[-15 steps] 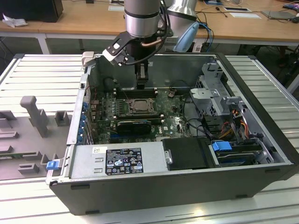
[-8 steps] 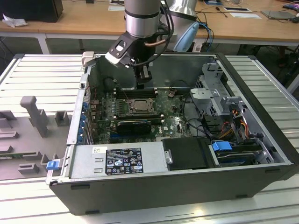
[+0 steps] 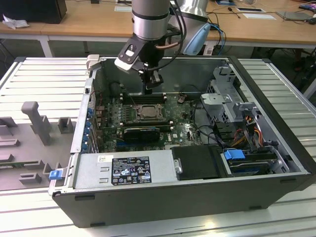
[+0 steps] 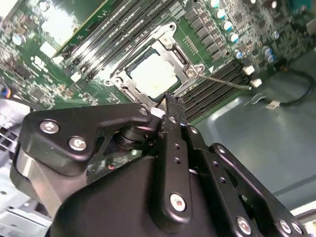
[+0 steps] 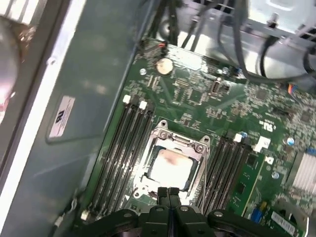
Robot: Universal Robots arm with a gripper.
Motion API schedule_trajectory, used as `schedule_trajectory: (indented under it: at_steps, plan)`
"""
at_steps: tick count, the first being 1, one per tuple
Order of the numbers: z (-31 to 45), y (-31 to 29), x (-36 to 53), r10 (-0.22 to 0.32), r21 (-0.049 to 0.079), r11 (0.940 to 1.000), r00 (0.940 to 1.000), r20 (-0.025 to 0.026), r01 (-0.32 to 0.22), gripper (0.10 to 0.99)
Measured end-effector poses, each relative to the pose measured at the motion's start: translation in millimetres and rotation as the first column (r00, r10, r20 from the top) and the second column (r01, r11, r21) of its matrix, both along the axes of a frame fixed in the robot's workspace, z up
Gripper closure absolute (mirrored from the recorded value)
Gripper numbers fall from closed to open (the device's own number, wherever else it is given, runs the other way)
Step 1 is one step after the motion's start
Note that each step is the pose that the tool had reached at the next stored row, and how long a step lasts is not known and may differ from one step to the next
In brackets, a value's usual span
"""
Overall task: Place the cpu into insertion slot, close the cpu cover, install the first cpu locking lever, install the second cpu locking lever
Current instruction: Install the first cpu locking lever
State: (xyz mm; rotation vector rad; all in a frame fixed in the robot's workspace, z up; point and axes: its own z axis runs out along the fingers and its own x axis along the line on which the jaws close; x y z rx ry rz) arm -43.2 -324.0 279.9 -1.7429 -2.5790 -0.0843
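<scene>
Pale beige-silver, the chip [image 5: 170, 168] lies flat in its square socket [image 5: 168, 147] on a green circuit board [image 5: 197, 98], inside an open computer case [image 3: 197, 197]. A grey metal frame [image 5: 180, 139] lies down around the chip. The black claw [image 5: 168, 190] hangs close over the socket's edge, fingers pressed together, gripping nothing.
</scene>
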Motion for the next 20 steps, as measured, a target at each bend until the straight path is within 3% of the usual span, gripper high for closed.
schedule_trajectory:
  at_steps: [4, 7, 11, 16, 17, 20]
  plan:
    - [0.0, 0.0, 0.0, 0.081, 0.000, 0.9967, 0.9967, 0.0000, -0.081, 0.980]
    - [0.0, 0.0, 0.0, 0.155, 0.000, 0.9879, 0.9879, 0.0000, -0.155, 0.980]
    - [0.0, 0.0, 0.0, 0.216, 0.000, 0.9764, 0.9764, 0.0000, -0.216, 0.980]
    - [0.0, 0.0, 0.0, 0.297, 0.000, 0.9550, 0.9550, 0.0000, -0.297, 0.980]
    - [0.0, 0.0, 0.0, 0.322, 0.000, 0.9468, 0.9468, 0.0000, -0.322, 0.980]
    - [-0.1, 0.0, 0.0, 0.368, 0.000, 0.9298, 0.9298, 0.0000, -0.368, 0.980]
